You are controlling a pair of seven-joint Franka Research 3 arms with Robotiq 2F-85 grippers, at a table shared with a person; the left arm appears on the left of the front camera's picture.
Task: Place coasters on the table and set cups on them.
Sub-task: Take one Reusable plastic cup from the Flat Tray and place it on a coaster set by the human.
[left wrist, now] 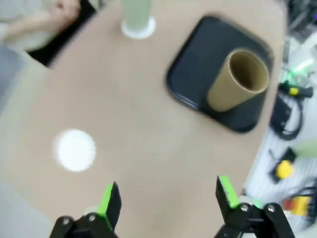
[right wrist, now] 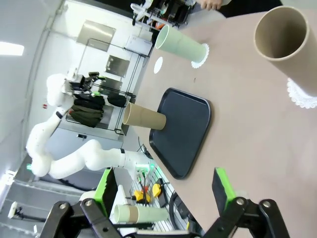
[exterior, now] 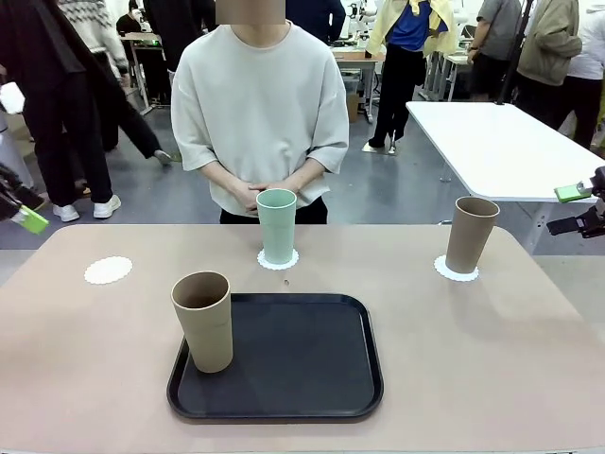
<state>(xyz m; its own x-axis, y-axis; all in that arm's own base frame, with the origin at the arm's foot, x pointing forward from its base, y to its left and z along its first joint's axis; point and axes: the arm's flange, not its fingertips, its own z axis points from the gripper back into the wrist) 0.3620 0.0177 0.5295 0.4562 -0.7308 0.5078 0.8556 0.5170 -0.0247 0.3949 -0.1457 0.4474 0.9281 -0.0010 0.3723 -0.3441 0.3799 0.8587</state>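
Note:
On the beige table a mint cup stands on a coaster at the far middle. To the right, a tan cup stands on another coaster. A bare coaster lies at the left. The other tan cup stands upright on the black tray. My left gripper hangs open off the table's left edge, the bare coaster up and to the left of its fingers in its own view, with nothing between its fingers. My right gripper is open at the right edge, nothing held, near the tan cup.
A person stands at the far side with hands clasped just behind the mint cup. A white-topped table stands at the back right. The tray takes up the near middle; bare tabletop lies to its left and right.

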